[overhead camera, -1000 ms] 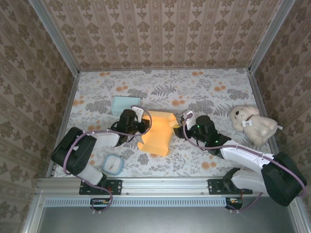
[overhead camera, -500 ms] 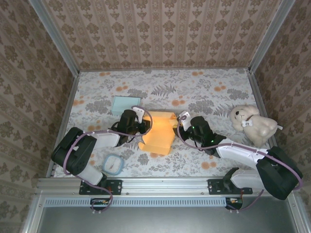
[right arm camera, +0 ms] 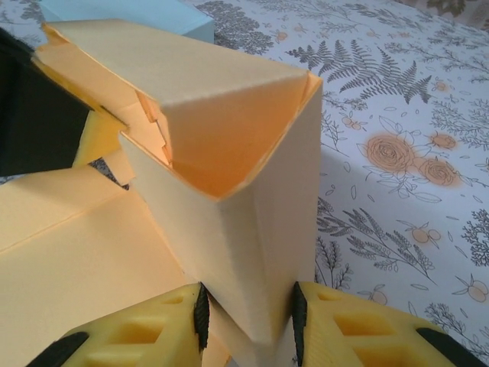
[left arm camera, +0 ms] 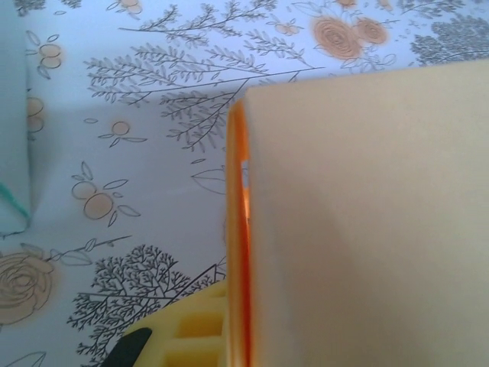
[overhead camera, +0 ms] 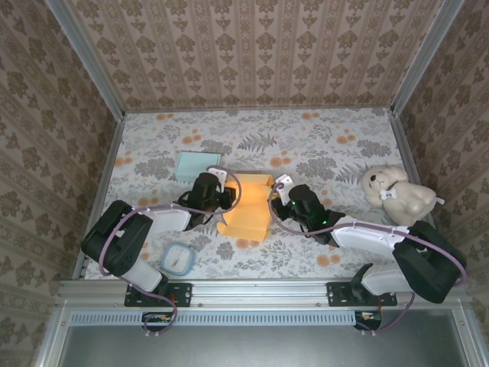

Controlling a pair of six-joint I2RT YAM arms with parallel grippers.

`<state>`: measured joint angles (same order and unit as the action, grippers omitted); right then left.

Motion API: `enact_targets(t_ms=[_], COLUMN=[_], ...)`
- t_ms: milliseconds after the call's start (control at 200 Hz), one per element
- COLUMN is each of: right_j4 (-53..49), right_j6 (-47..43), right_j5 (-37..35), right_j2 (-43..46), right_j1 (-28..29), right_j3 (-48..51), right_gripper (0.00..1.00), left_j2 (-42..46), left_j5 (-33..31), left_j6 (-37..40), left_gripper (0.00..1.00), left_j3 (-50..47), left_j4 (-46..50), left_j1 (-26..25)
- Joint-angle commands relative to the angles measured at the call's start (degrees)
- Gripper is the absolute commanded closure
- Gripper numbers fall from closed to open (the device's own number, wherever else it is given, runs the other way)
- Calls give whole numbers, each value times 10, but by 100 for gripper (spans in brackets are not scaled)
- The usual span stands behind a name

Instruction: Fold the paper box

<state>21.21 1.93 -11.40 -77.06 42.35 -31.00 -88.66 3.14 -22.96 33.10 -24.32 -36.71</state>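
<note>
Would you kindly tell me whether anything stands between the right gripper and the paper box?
Nothing visible does: a corner of the paper box sits directly between the right gripper's fingers. The plush toy lies apart, farther right.

Black-and-white arms [overhead camera: 164, 218] carry purple cables [overhead camera: 102, 258] and yellow gridded fingers [right arm camera: 359, 332].

Top external: fixed, high and behind the robot, looks down on the whole floral table [overhead camera: 306, 145] from far. Left wrist: very close, looks steeply down along one wall of the paper box [left arm camera: 367, 222], right half of frame. Right wrist: close, low, faces a box corner at centre. All three share the box; top and right wrist share the light-blue block [right arm camera: 130, 15].
</note>
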Motion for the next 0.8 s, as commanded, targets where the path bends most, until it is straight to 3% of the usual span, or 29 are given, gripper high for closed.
enact_targets(t_ms=[0,220,565,795], right_j4=[36,38,72,103], right_j6=[19,22,25,32], right_j5=[-48,-106,-178,-269], right_j2=[-42,-110,-181,-213], right_j1=[20,58,67,66], right_j3=[-38,-98,-129,-137], right_gripper=[63,63,66,72], left_j2=[7,10,41,53], left_j5=[-38,-100,-100,-128], left_j6=[-29,-53,-64,-88], left_gripper=[100,100,100,100], left_j3=[21,35,17,17], left_j4=[26,74,86,124], left_j1=[-18,-35,-49,-57])
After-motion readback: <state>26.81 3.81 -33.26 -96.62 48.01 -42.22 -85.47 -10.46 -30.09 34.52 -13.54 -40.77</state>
